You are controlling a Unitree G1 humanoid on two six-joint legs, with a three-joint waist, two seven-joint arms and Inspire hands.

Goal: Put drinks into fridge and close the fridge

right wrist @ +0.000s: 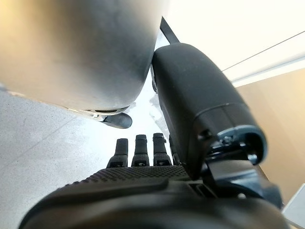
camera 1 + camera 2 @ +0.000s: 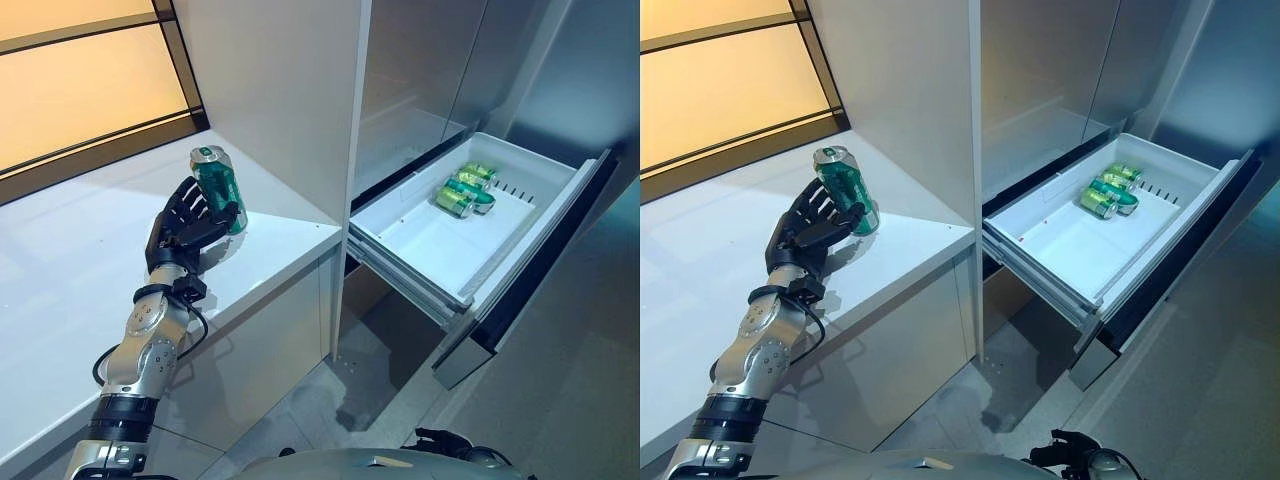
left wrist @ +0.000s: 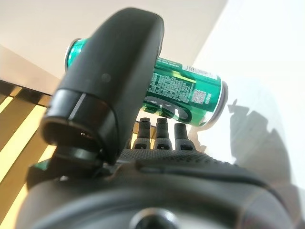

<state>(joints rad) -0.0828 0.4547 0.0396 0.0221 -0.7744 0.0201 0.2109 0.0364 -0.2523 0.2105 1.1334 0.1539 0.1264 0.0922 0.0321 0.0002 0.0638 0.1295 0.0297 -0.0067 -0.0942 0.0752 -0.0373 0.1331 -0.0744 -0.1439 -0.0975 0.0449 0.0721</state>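
A green can (image 2: pixel 213 178) stands on the white counter (image 2: pixel 70 270), close to the tall grey cabinet wall. My left hand (image 2: pixel 188 226) is open around it, fingers straight at the back and thumb across the front. The left wrist view shows the can (image 3: pixel 188 93) between the thumb (image 3: pixel 114 71) and the fingers. The fridge drawer (image 2: pixel 400 250) is pulled out to the right, with green cans (image 2: pixel 466 188) lying at its far end. My right hand (image 1: pixel 143 191) hangs low with straight fingers and holds nothing.
The grey cabinet wall (image 2: pixel 290 90) stands between the counter and the open drawer. The drawer's dark front panel (image 2: pixel 540 260) juts out over the grey floor (image 2: pixel 560 400). A window (image 2: pixel 80 80) runs behind the counter.
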